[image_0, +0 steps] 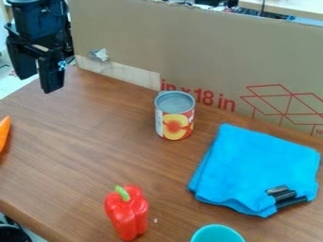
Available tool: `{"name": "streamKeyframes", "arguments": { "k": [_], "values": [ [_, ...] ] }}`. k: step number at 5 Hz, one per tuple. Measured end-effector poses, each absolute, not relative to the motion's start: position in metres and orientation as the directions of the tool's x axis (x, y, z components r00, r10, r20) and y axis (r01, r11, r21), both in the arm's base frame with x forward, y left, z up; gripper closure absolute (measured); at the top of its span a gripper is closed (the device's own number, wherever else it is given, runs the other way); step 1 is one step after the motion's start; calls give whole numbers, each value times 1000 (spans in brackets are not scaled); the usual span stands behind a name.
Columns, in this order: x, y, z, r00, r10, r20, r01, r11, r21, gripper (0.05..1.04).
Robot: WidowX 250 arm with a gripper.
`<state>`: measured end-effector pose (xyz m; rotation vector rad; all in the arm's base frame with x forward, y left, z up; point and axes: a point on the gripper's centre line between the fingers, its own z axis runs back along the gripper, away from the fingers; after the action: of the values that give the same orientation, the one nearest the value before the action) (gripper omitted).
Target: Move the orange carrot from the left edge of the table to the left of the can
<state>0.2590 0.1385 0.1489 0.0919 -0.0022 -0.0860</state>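
camera view: spread-open gripper [38, 84] beside upright cardboard [189, 47] and brown wooden table [82, 146].

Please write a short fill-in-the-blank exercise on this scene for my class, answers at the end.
The folded cloth is coloured ____.
The red pepper has a ____ stem.
Behind the can, the cardboard bears print coloured ____.
The black pincer hangs near the picture's upper ____ corner.
Missing words: blue; green; red; left.

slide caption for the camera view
Black gripper at upper left; red bell pepper, silver-topped can, folded blue cloth on brown wooden table
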Motion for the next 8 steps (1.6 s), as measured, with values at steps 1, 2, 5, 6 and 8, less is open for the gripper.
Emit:
{"name": "streamKeyframes", "arguments": {
  "k": [1,2,5,6,8],
  "values": [
    [258,138,142,997,-80,-24,82,994,79,87],
    [250,145,124,992,29,-125,-17,995,93,87],
    [225,214,79,934,276,-226,-259,961,101,87],
    [231,226,72,945,285,-161,-260,953,157,87],
    [239,231,54,946,295,-133,-273,948,165,87]
  ]
}}
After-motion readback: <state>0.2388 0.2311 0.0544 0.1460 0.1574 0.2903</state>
